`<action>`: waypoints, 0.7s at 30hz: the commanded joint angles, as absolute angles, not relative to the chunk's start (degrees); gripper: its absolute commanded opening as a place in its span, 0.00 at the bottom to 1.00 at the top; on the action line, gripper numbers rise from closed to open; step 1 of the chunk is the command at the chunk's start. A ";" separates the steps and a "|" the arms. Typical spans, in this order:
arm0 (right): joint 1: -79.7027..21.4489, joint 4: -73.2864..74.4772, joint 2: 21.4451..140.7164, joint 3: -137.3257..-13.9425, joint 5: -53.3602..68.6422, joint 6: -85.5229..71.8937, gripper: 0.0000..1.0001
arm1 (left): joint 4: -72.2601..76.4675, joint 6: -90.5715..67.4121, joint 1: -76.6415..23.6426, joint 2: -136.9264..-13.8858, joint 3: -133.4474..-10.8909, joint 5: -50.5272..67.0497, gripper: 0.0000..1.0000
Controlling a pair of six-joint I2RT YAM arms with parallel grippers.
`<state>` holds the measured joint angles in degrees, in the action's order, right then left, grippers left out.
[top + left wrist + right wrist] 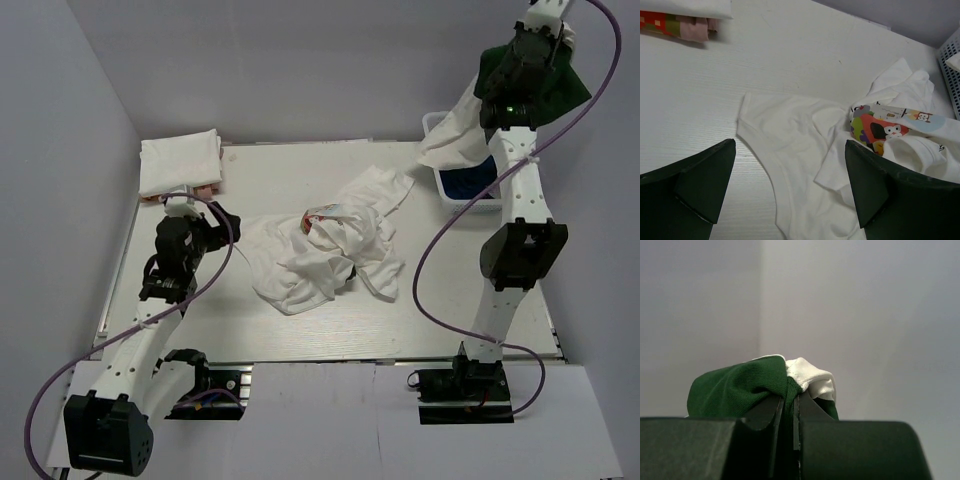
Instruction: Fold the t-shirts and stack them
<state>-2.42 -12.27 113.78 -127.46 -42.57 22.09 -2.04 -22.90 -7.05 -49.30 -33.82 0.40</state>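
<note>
A crumpled pile of white t-shirts [320,255] lies mid-table, one with a colourful print [880,127]. My left gripper [218,222] is open and empty, raised by the pile's left edge; a white shirt [795,145] lies on the table beyond its fingers [705,185]. My right gripper [550,30] is raised high at the back right, shut on the dark green t-shirt [735,385] together with a white shirt [812,375]. The white shirt [455,135] hangs down over the basket. A dark blue shirt [470,182] lies in the basket. A folded white stack [180,160] sits back left.
The white lattice basket [440,125] stands at the back right and shows at the right edge of the left wrist view [951,75]. A red-patterned cloth [670,24] peeks from under the folded stack. Grey walls enclose the table on the left, back and right.
</note>
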 commanded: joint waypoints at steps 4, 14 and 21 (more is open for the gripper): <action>1.84 -18.04 117.42 -122.18 -44.04 16.73 0.00 | -0.53 -22.15 -6.86 -51.94 -34.89 1.41 1.00; 3.43 -12.31 115.66 -100.46 -25.05 -1.65 0.00 | -1.05 -22.15 -6.86 -51.94 -35.42 1.41 1.00; 4.31 2.54 125.76 -106.95 -22.95 -3.43 0.24 | -1.58 -22.76 -6.86 -50.89 -35.42 2.55 1.00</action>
<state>3.53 -1.52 122.83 -102.45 -25.82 -1.45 -1.50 -22.74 -7.05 -52.56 -33.82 1.39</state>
